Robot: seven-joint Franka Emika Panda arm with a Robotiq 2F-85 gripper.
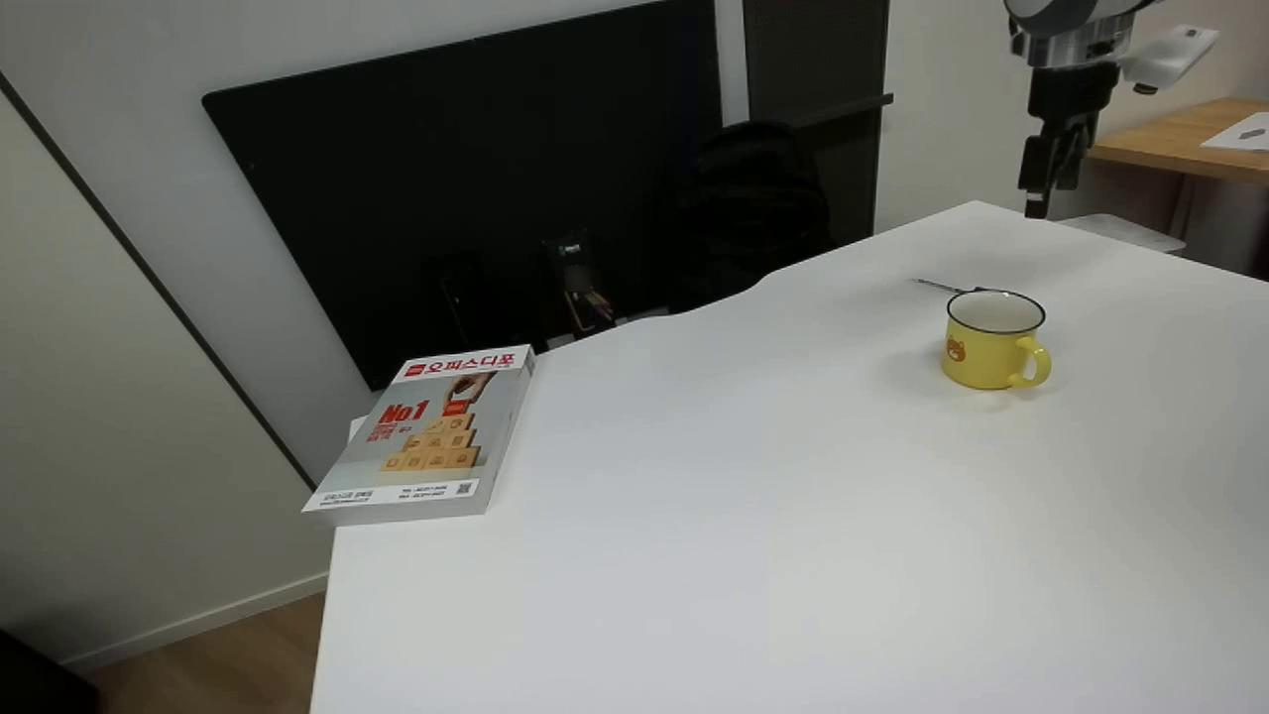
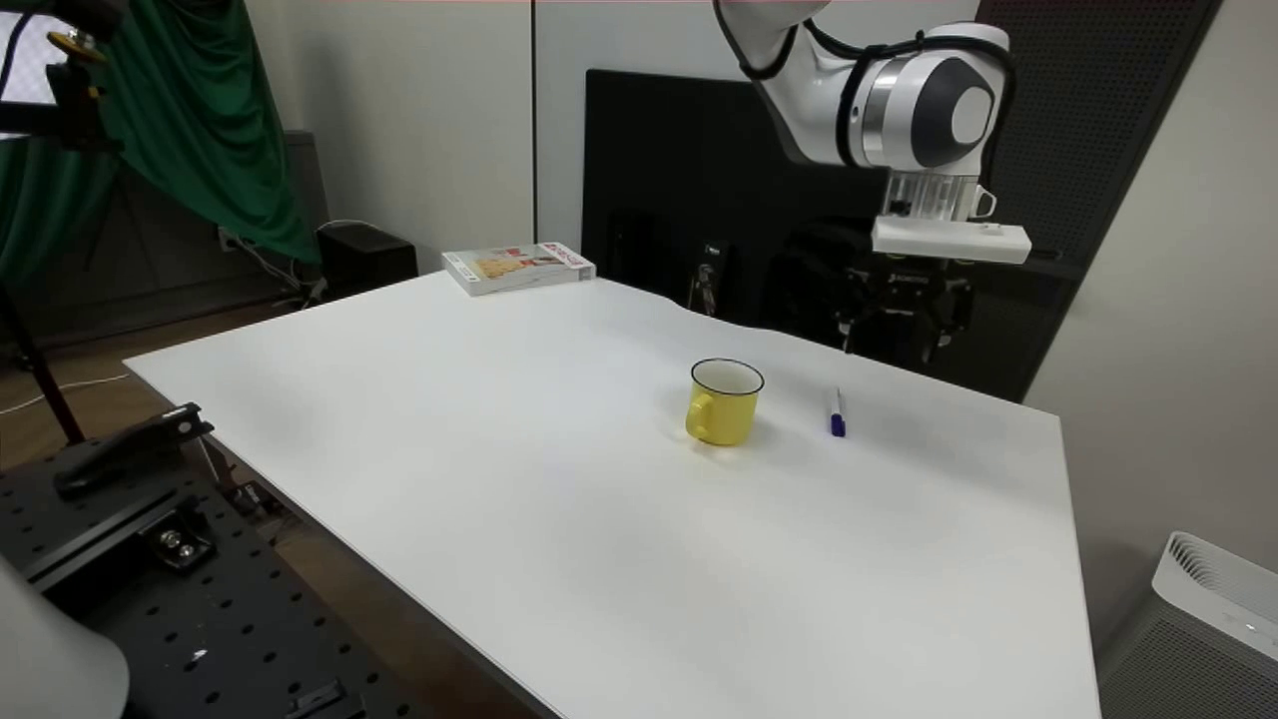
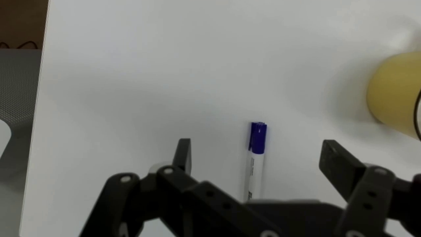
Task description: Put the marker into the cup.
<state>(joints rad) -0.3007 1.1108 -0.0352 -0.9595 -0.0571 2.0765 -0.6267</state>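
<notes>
The marker, white with a blue cap, lies flat on the white table. It shows in both exterior views (image 1: 940, 286) (image 2: 837, 417) and in the wrist view (image 3: 258, 161), where its lower end is hidden behind the gripper. The yellow cup stands upright beside it, its handle and dark-edged rim visible in both exterior views (image 1: 977, 359) (image 2: 727, 417). In the wrist view the cup (image 3: 393, 93) is cut off at the right edge. My gripper (image 3: 256, 143) is open and empty. It hangs above the table in both exterior views (image 1: 1051, 194) (image 2: 888, 345), with the marker between its fingers in the wrist view.
A thick red-and-white book lies at a table corner in both exterior views (image 1: 426, 436) (image 2: 517, 268). The white table (image 2: 559, 559) has an edge at the left of the wrist view. A white appliance (image 2: 1198, 639) stands on the floor beside the table.
</notes>
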